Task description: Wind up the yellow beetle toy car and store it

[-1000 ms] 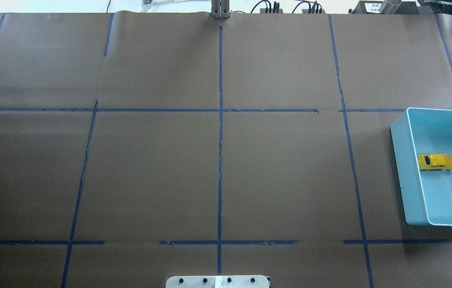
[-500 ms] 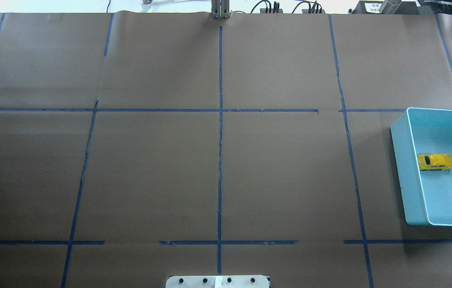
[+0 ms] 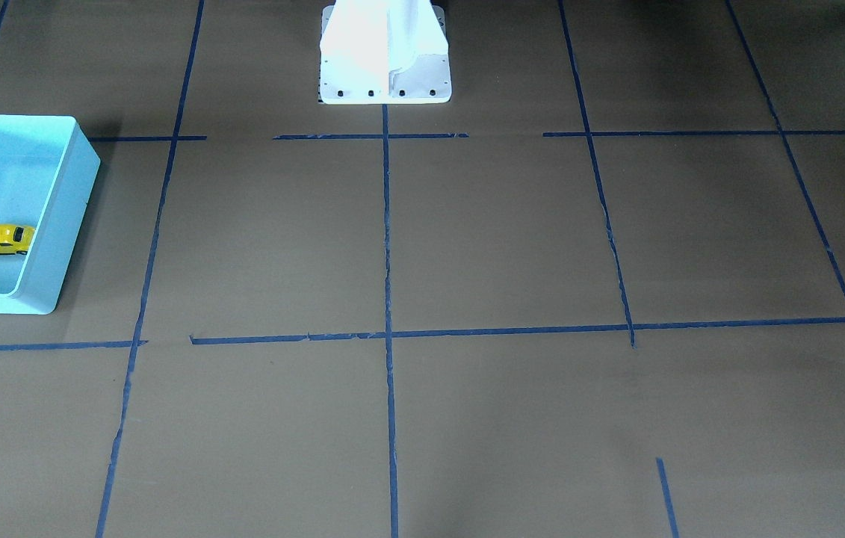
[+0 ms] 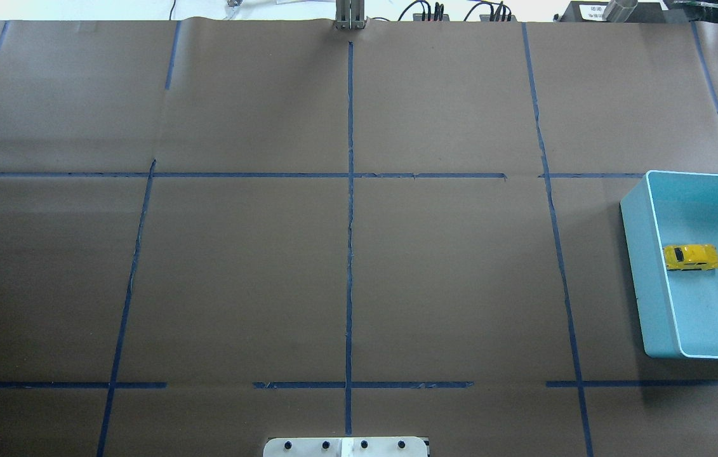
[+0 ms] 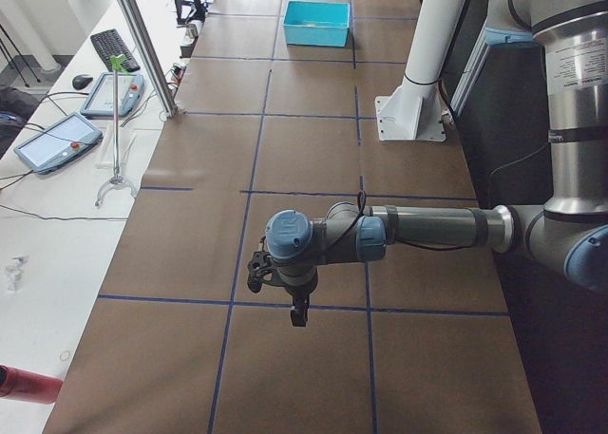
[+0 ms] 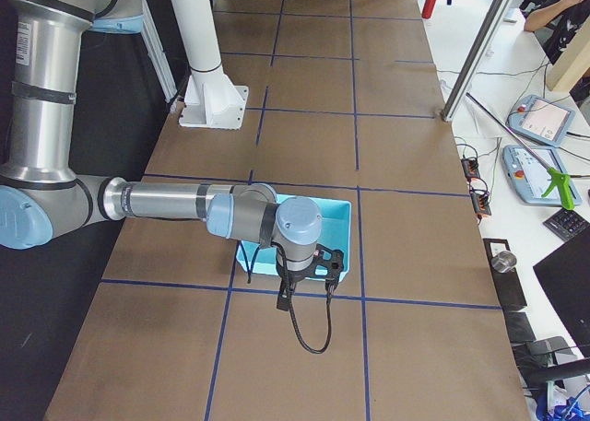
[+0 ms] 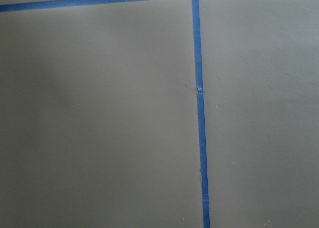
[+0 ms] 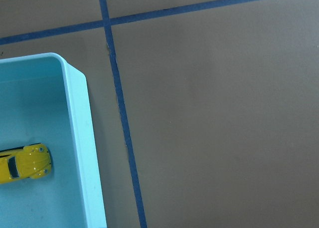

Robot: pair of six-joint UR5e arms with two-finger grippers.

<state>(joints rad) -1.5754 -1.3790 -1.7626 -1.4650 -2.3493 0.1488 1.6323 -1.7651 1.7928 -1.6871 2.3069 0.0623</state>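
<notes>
The yellow beetle toy car rests on its wheels on the floor of the light blue bin at the table's right edge. The car also shows in the front-facing view, and the right wrist view catches it at lower left inside the bin's rim. My right gripper hangs above the bin's near side, apart from the car. My left gripper hovers over bare table far from the bin. Both grippers show only in the side views, so I cannot tell whether they are open or shut.
Brown paper with blue tape lines covers the table. The white robot base stands at the middle of the robot's side. Tablets, a keyboard and cables lie on the side bench beyond the table.
</notes>
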